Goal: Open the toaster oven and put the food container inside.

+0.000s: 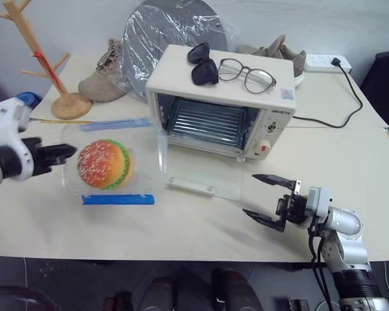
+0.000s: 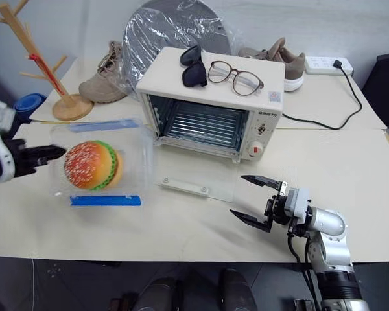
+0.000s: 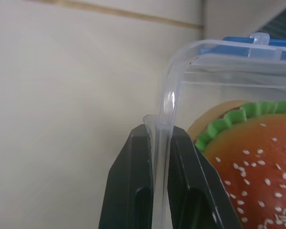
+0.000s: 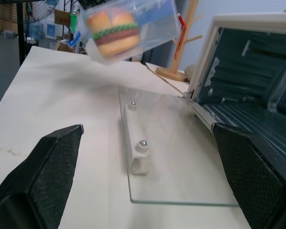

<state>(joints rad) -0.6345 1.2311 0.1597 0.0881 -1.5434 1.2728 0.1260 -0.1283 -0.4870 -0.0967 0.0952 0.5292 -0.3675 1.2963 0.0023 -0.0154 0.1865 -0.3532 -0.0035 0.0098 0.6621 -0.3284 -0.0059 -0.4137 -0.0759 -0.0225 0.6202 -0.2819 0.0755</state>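
Observation:
The cream-white toaster oven [image 1: 181, 74] stands at the middle of the table with its glass door [image 1: 207, 175] folded down flat and the rack inside showing. Left of the door hangs the clear food container [image 1: 133, 152] with blue clips and a sesame burger inside. It is off the table and tilted in the right wrist view [image 4: 133, 24]. My left gripper [image 1: 70, 153] is shut on its near wall, the black fingers [image 3: 133, 181] pinching the clear rim. My right gripper [image 1: 251, 194] stands open, empty, just right of the door's front edge.
Sunglasses [image 1: 202, 63] and clear glasses [image 1: 246, 73] lie on the oven's top. Behind stand a wooden mug tree [image 1: 48, 61], shoes [image 1: 104, 78], a plastic-wrapped grey disc [image 1: 168, 26] and a power strip [image 1: 327, 63] with its black cable trailing right.

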